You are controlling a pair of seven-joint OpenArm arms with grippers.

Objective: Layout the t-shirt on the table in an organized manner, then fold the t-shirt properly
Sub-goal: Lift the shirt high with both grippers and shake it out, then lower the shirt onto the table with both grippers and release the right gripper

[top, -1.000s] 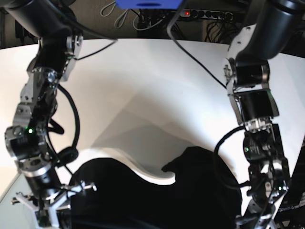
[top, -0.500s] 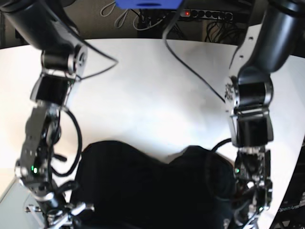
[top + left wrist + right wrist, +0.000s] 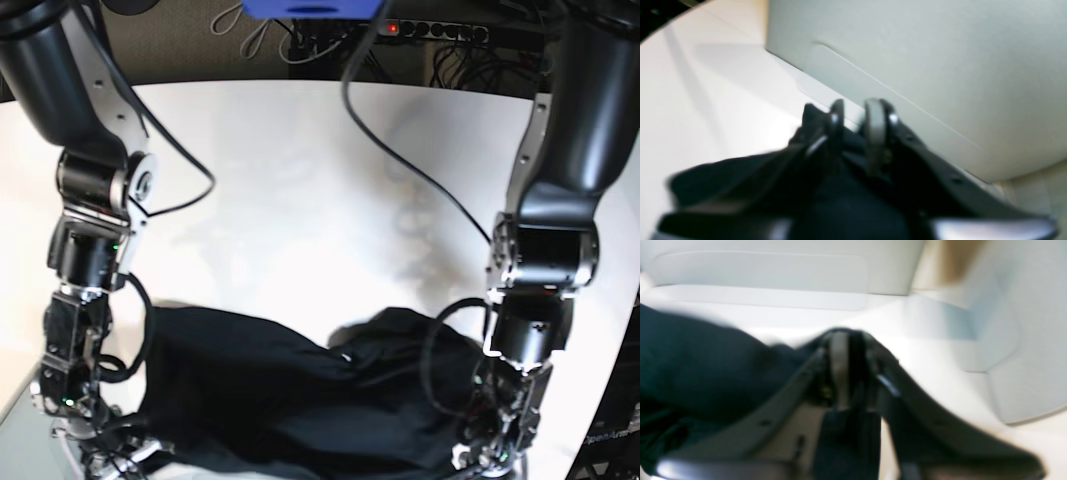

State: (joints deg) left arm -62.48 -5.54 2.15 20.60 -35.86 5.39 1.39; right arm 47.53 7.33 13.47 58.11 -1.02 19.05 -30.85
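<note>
Left arm pose: on the right side of the base view, the black-and-silver arm drops steeply from the top edge, bends at a thick grey joint and runs almost straight down to the near edge of the surface, its wrist over the garment's right end.
Right arm pose: on the left side of the base view, it comes down from the top corner, bends at a silver-capped joint and hangs near vertical, with its wrist low beside the garment's left edge.
Left end effector [image 3: 853, 111]: two blurred fingers, one dark and one with a pale grey pad [image 3: 873, 126], stand a narrow gap apart; dark cloth sits between and below them, but the blur hides whether they pinch it.
Right end effector [image 3: 848, 340]: its fingers are nearly together, a thin dark slot beside a grey pad [image 3: 839, 366]; black fabric lies against the left side, and I cannot tell if any is caught between them.
Black soft short-sleeved t-shirt [image 3: 300, 400]: it is bunched and rumpled, not flat, spread across the near part of the surface between the two wrists, with a raised fold near its middle and a hump toward the right. No printed graphic shows.
Large plain white matte surface [image 3: 320, 190]: it is bare and brightly lit beyond the garment, with its curved far edge against dark clutter of cables.
Black cable [image 3: 420, 165]: it trails from the top across the surface toward the left arm.
</note>
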